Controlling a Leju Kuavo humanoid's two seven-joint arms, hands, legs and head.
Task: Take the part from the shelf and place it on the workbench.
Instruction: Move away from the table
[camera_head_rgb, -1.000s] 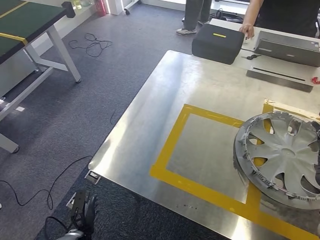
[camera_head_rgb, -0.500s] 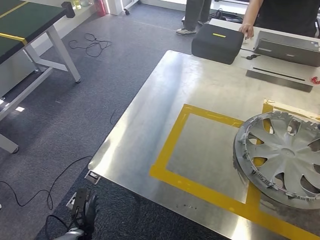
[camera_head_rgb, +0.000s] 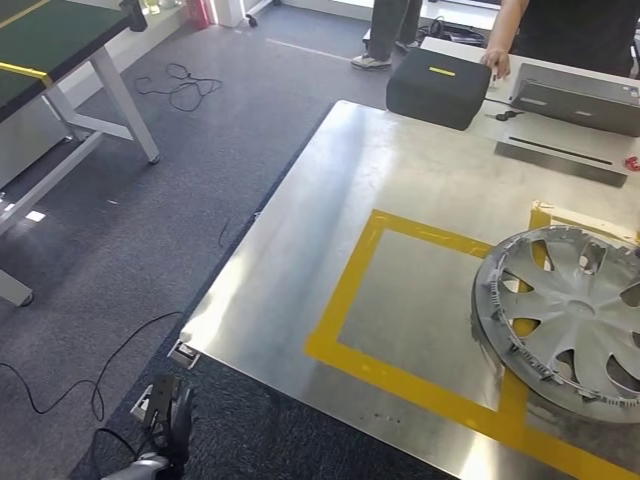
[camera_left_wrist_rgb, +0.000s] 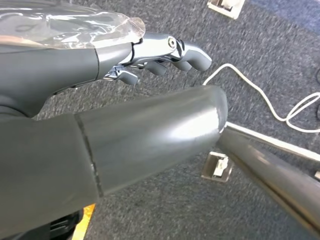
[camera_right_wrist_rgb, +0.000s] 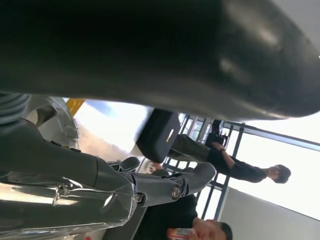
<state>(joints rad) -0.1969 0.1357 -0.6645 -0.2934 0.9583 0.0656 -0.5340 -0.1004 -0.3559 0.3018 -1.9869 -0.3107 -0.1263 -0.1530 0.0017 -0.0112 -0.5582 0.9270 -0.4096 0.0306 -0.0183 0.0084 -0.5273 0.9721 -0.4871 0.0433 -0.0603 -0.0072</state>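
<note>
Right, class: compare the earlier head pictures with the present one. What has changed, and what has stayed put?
The camera shifted a little, so the whole picture slid slightly. The right hand has moved out of the head view: the hubcap lies as before across the yellow tape on the workbench, and the left hand still hangs low, holding nothing.

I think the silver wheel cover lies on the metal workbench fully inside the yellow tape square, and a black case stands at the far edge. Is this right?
Not quite. In the head view the wheel cover lies on the workbench across the right side of the yellow tape square, overlapping the tape instead of sitting fully inside. The black case does stand at the far edge.
</note>
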